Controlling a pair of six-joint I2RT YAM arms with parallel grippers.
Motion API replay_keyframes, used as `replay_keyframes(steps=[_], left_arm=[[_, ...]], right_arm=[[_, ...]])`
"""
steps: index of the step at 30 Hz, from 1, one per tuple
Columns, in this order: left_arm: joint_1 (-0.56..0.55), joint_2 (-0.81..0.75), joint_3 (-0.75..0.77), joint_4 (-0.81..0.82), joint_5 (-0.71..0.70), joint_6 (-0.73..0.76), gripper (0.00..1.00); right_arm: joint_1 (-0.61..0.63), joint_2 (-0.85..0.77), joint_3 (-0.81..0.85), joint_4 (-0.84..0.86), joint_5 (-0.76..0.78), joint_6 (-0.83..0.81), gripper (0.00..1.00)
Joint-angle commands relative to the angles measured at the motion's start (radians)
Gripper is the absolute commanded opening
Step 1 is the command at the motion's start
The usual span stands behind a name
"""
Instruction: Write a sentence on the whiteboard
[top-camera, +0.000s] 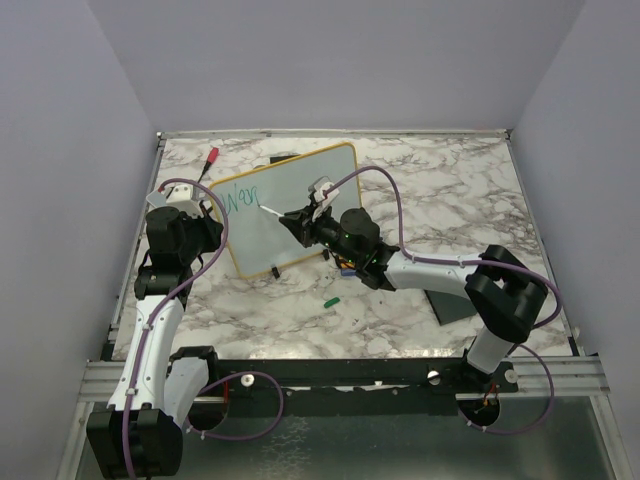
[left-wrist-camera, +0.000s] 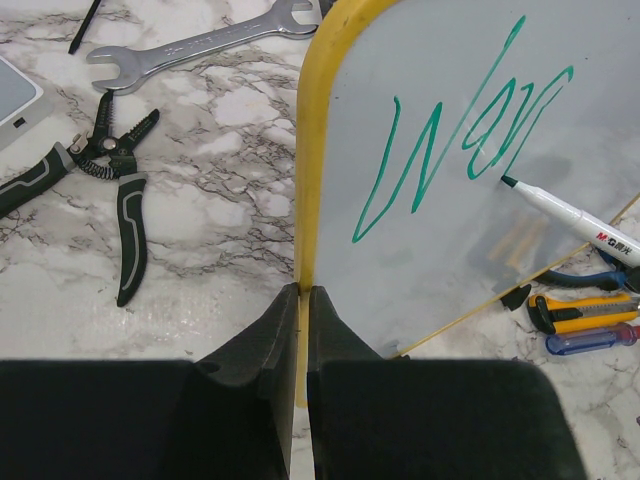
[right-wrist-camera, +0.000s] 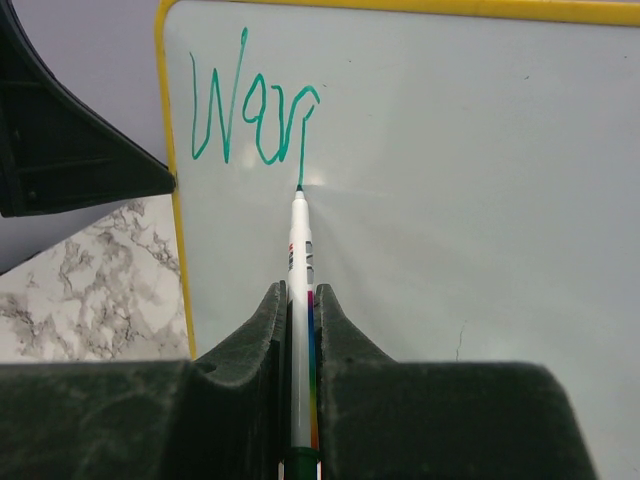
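The right gripper (right-wrist-camera: 298, 292) is pinching the marker (right-wrist-camera: 299, 245) between shut fingers, its tip ahead of them touching the whiteboard (right-wrist-camera: 450, 200) at the foot of the last stroke of the sentence (right-wrist-camera: 255, 125); the left gripper (left-wrist-camera: 302, 296) is clamping the board's yellow edge between its fingers. The first word is being written; next, the tip is likely needing a rightward, evenly pressed stroke.
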Motion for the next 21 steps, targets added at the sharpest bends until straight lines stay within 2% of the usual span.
replay_keyframes(steps=[1, 21], left_arm=[[-0.004, -0.008, 0.005, 0.004, 0.042, -0.008, 0.08], [-0.004, -0.012, 0.004, 0.004, 0.042, -0.007, 0.08]], right_arm=[[-0.001, 0.001, 0.006, -0.012, 0.046, 0.001, 0.01], [-0.001, -0.012, 0.053, 0.015, 0.135, -0.035, 0.01]])
